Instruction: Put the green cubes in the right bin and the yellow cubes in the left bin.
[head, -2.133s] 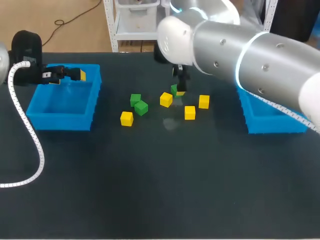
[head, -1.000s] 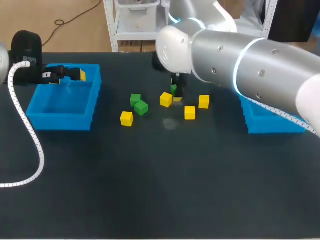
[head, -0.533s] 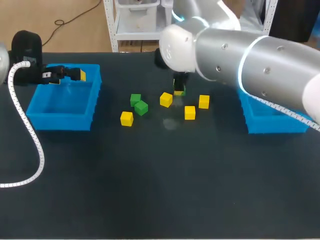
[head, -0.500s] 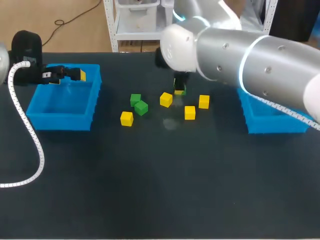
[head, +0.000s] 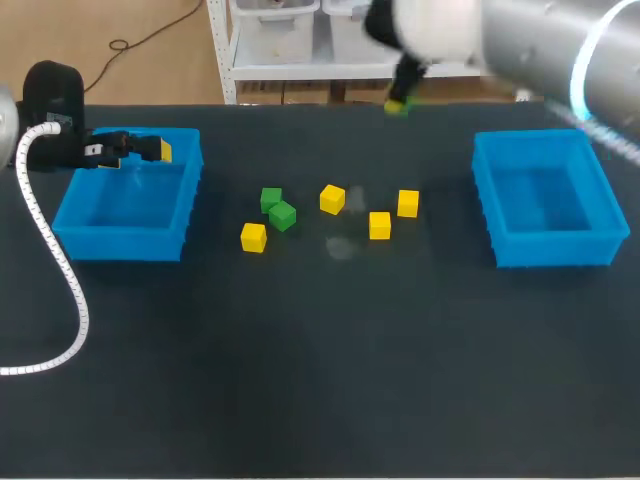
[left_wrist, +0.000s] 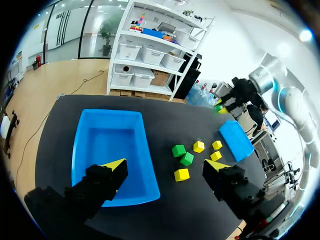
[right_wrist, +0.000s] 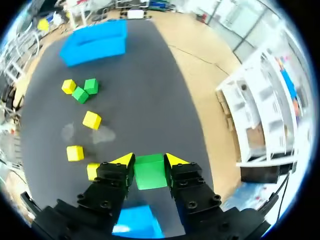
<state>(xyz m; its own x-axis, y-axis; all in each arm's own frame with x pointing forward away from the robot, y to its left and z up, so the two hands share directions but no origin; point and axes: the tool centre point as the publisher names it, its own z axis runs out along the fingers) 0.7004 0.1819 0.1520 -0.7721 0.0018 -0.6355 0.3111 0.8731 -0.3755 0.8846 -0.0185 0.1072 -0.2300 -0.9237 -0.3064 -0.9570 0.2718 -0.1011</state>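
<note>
My right gripper (head: 399, 101) hangs high over the table's far edge, shut on a green cube (head: 398, 106). In the right wrist view that green cube (right_wrist: 150, 172) sits between the yellow tips. Two green cubes (head: 271, 198) (head: 283, 215) and several yellow cubes, such as one (head: 332, 199) and another (head: 254, 237), lie mid-table. The left bin (head: 120, 243) and right bin (head: 550, 250) are both blue and empty. My left gripper (head: 135, 148) hovers open over the left bin's far rim, nothing between its fingers (left_wrist: 114, 166).
Seen from the left wrist, the left bin (left_wrist: 107, 140) lies under the gripper, with the cubes (left_wrist: 187, 159) and the right bin (left_wrist: 235, 140) beyond. A white cable (head: 60, 280) trails from my left arm across the table's left side.
My right gripper closed on a green cube among the cubes, then lifted it up and away toward the far right. The left arm has not moved.
</note>
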